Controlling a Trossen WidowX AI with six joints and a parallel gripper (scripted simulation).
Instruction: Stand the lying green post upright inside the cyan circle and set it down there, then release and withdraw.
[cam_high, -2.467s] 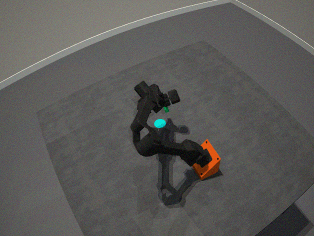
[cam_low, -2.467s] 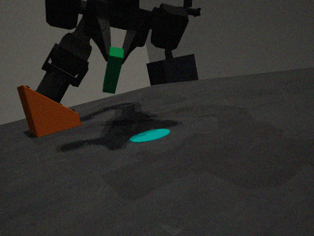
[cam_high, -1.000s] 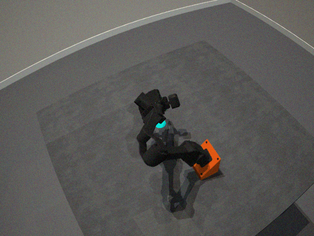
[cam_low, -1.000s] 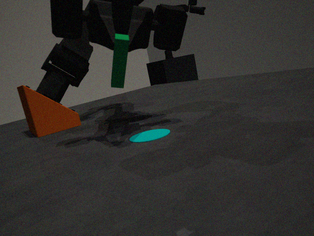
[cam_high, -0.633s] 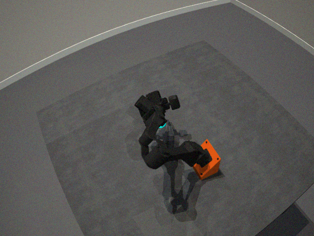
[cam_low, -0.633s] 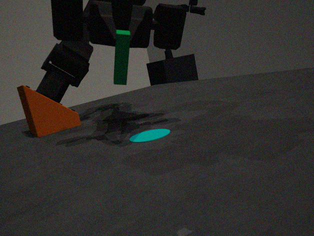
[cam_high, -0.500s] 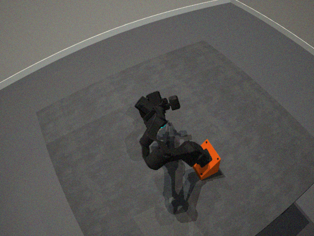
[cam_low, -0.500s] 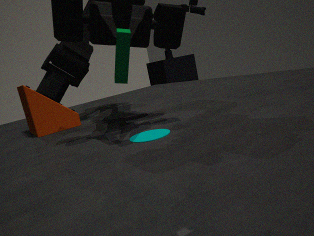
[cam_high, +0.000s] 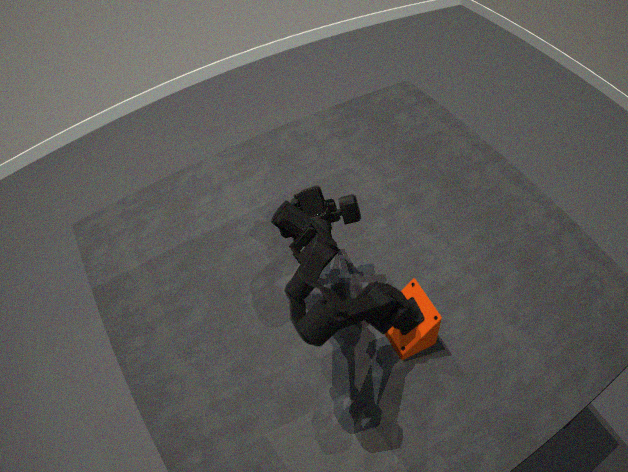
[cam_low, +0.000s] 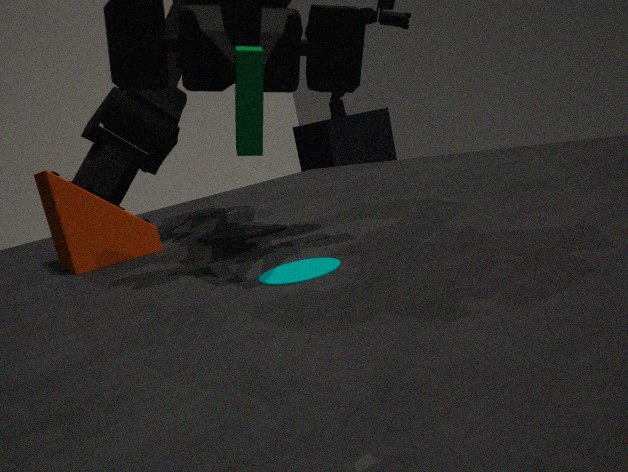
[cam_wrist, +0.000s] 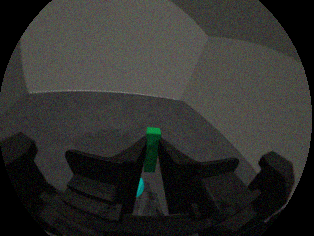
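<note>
The green post (cam_low: 249, 121) (cam_wrist: 151, 159) hangs long way down, close to upright, in the air above the table. Whether it is exactly plumb I cannot tell. My gripper (cam_low: 249, 73) (cam_wrist: 152, 140) is shut on its upper part, with one finger on each side. The cyan circle (cam_low: 299, 271) lies flat on the table, lower than the post and to its right in the exterior view. Part of it (cam_wrist: 140, 187) shows in the wrist view, beside the left finger. In the top view the arm hides the post, the circle and the fingertips.
The orange wedge-shaped base (cam_high: 430, 324) (cam_low: 104, 230) carries the arm and stands on the table (cam_high: 213, 314) (cam_low: 406, 365). A dark box (cam_low: 355, 139) shows behind the arm in the exterior view. Arm shadows lie between the base and the circle.
</note>
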